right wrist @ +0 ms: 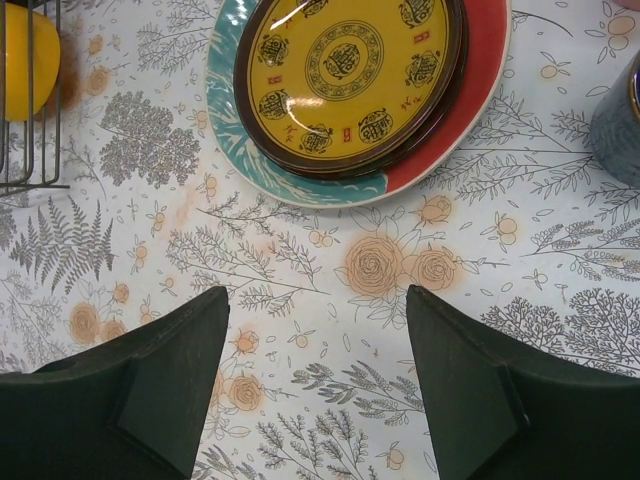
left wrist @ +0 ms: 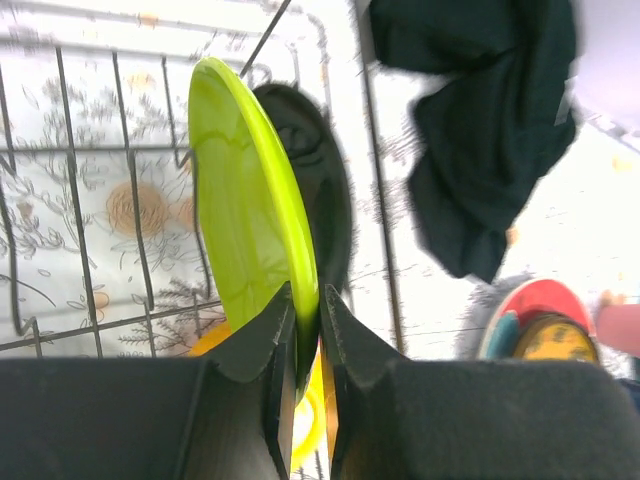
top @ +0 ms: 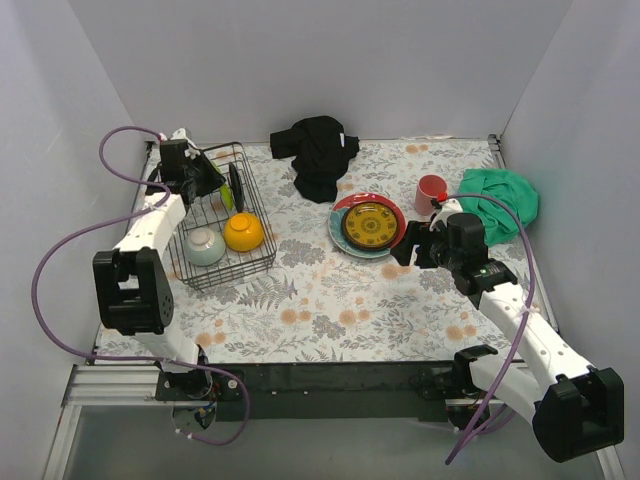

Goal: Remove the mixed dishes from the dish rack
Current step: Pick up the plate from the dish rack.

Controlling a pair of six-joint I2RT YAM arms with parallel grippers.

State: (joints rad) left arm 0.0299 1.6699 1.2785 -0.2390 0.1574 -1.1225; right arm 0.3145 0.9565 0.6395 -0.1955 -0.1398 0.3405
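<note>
The left gripper point(left wrist: 308, 372) is pinched tight on the near rim of the green plate point(left wrist: 245, 200), with one finger against each face. The plate stands on edge inside the dish rack point(left wrist: 132, 215) and rises straight ahead of the fingers. Just off the plate's right face, the black plate point(left wrist: 318, 180) also stands upright, close beside it; whether the two touch cannot be told. Back from this gripper, toward its arm's base, the orange bowl point(top: 244, 232) and the white bowl point(top: 205, 245) sit side by side on the rack floor. Ahead of the gripper and to its right, outside the rack wall, the black cloth point(left wrist: 480, 130) lies bunched on the table point(right wrist: 330, 400). The right gripper point(right wrist: 316, 312) hangs over the flowered tabletop with its jaws spread wide and nothing between them. Straight ahead of its fingertips the yellow plate point(right wrist: 350, 70) rests on top of the red-rimmed plate point(right wrist: 485, 90), whose rim shows part teal and part red. Ahead and to the right of this gripper, the dark blue mug point(right wrist: 620, 120) shows at the edge of the wrist view. Far to the gripper's front left is a corner of the rack, with the orange bowl behind its wires. From above, the pink-red cup point(top: 431, 193) stands just beyond the right gripper, and the green cloth point(top: 500, 200) lies off to the gripper's right.
</note>
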